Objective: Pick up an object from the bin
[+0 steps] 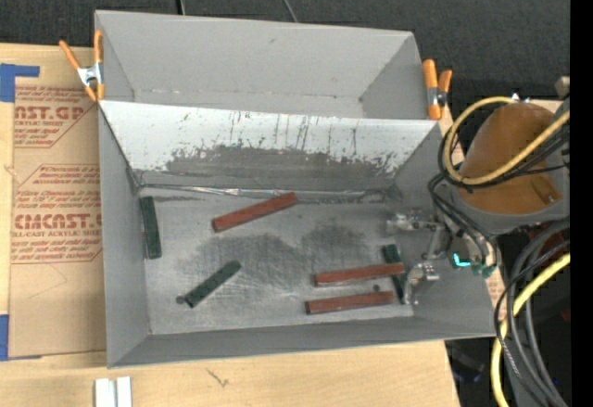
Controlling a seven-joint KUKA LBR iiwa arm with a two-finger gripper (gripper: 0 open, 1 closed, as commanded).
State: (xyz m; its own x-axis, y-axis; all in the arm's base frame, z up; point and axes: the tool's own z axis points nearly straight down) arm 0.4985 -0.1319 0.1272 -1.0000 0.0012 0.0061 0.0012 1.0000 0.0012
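The right ends of the upper brown bar (357, 276) and the lower brown bar (350, 304) lie just short of the end effector (414, 283), low on the right of the bin (259, 62). A dark green bar (392, 253) just beside it is partly hidden. The arm (514, 164) is cut off at the right edge.

- Three red-brown bars: the first bar (255, 211) lies slanted near the middle of the frame. The other two lie almost parallel at lower right, an upper bar (357, 276) and a lower bar (350, 304).
- Three dark green bars: one green bar (149, 227) lies lengthwise up the left of the frame, a second green bar (209, 285) lies slanted at lower left, and a third lies at right, partly hidden under the right end of the upper brown bar.
- One grey metal bin (250, 53) holds them all.
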